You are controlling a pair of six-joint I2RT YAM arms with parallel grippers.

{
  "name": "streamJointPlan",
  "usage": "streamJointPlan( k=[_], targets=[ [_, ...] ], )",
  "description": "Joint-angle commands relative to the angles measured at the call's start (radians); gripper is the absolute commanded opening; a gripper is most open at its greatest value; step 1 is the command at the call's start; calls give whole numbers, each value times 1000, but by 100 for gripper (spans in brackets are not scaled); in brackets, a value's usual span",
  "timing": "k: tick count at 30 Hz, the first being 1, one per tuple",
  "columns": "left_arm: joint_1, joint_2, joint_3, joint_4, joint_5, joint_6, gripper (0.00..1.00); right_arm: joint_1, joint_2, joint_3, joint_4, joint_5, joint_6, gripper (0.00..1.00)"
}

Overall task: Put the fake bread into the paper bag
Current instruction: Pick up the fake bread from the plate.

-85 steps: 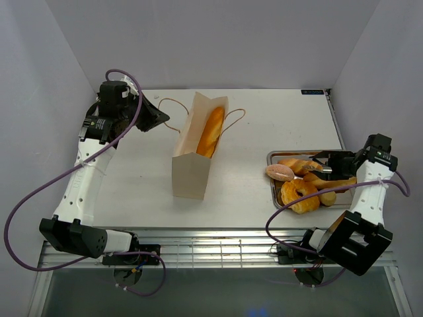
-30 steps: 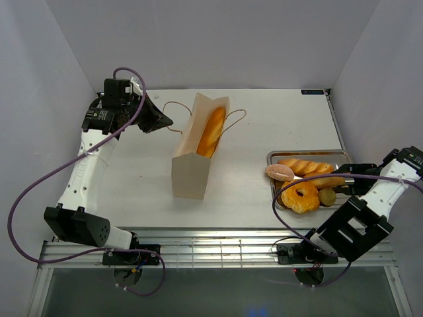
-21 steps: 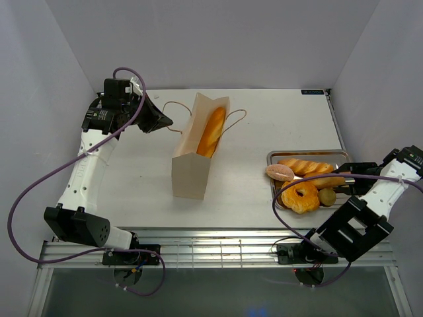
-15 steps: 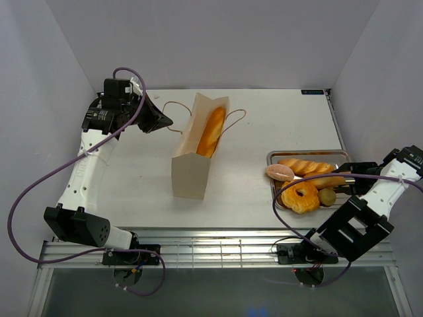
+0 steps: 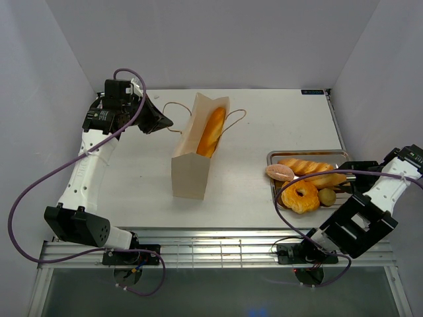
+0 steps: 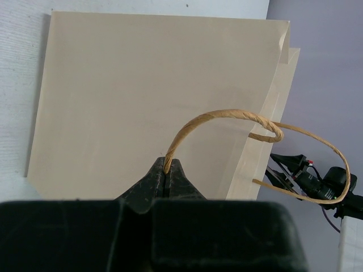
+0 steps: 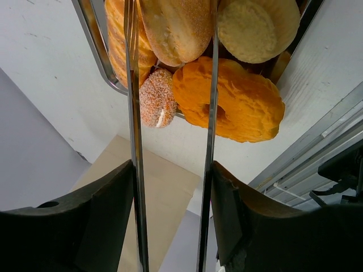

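The paper bag [image 5: 192, 165] stands upright at mid-table with the baguette [image 5: 211, 131] sticking out of its open top. My left gripper [image 5: 162, 122] is shut on the bag's left cord handle [image 6: 221, 116], with the bag's tan side [image 6: 147, 96] right in front of it. My right gripper [image 5: 370, 173] is part open around the metal tongs [image 5: 344, 175]. Their two arms [image 7: 211, 113] straddle an oval loaf [image 7: 177, 28] on the tray. The ring bun [image 5: 301, 196], pinkish bun [image 5: 279, 172] and ridged loaf [image 5: 304, 164] also lie there.
The silver tray [image 5: 307, 154] sits at the right front of the table. A small round brownish bun [image 5: 326, 195] lies in it beside the ring bun. White walls close in on both sides. The table's front edge is a metal rail.
Since 2.8 s ago my right arm has drawn back to the right, leaving the tongs reaching over the tray. In the last second almost nothing has moved. The left gripper keeps hold of the handle.
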Motion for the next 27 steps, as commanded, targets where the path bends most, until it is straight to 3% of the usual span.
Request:
streamJointPlan(
  k=[1,19,27],
  targets=[
    [5,-33,-6,14,10,-5,0,-6,1,2,33,-9,4,59],
    [5,-14,1,20,8,-8,0,-3,40,-35,83,5,23,57],
    [7,-5,17,20,5,-2,0,9,46,-62,108,10,34,48]
  ],
)
